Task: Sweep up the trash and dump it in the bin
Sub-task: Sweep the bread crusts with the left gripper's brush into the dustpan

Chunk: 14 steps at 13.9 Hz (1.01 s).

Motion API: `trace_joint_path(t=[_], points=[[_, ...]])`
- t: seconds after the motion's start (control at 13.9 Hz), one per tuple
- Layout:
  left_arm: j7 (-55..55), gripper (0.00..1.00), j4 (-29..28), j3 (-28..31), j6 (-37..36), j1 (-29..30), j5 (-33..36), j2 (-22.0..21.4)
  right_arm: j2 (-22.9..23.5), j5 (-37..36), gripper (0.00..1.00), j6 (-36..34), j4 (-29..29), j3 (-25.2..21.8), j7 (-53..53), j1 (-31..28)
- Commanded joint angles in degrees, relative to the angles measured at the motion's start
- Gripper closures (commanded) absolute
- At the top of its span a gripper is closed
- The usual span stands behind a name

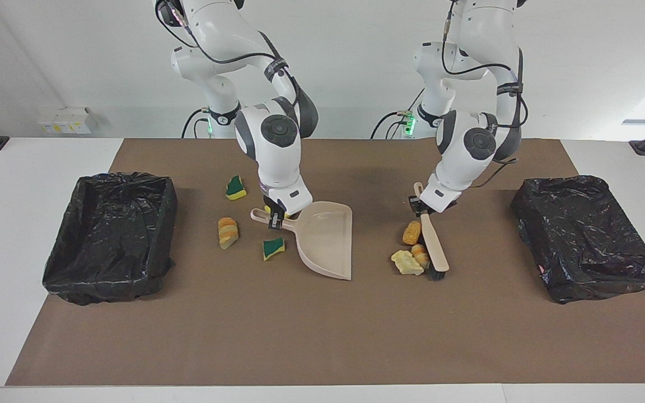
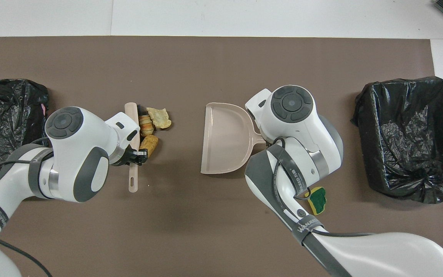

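Three trash scraps (image 1: pixel 413 247) were found bunched against the bristles of the brush (image 1: pixel 432 244), at 3 o'clock from the dustpan (image 1: pixel 325 239) in the facing view. Three more scraps (image 1: pixel 228 232) were scattered at its 9 o'clock. The brush handle was clamped by the left gripper (image 1: pixel 420 208); the dustpan handle was clamped by the right gripper (image 1: pixel 275 219)

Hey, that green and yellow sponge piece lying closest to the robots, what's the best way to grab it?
Take the sponge piece from straight above, fingers closing across its narrow width. It lies flat on the mat, green face up, with bare mat around it, so a top-down pinch looks easiest. The nearer right gripper already holds the dustpan handle, so that would need freeing first.
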Motion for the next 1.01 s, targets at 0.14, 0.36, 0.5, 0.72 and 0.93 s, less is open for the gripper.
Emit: trace_joint_path(t=[0.14,0.36,0.5,0.72,0.93], points=[[-0.54,1.0,1.12,0.6,1.33,-10.24,-2.45,0.11,0.06,-0.5,1.0,2.46,-1.04,0.31,-1.0,-0.88],[-7.01,1.0,2.44,0.51,1.41,-14.12,-9.21,0.11,-0.03,-0.5,1.0,2.46,-1.04,0.31,-1.0,-0.79],[-13.61,1.0,3.93,0.43,1.06,-14.3,-9.75,-0.59,-0.03,-0.5,1.0,2.64,-1.04,0.31,-0.74,-0.79],[-16.8,1.0,5.78,0.95,-3.75,-10.72,-12.03,-4.09,-0.03,-0.5,1.0,2.64,-1.04,0.31,-0.73,-0.79],[-16.89,1.0,5.7,1.13,-12.18,-5.17,-12.12,-6.39,-0.03,-0.5,1.0,2.64,-1.22,0.31,-0.73,-0.79]])
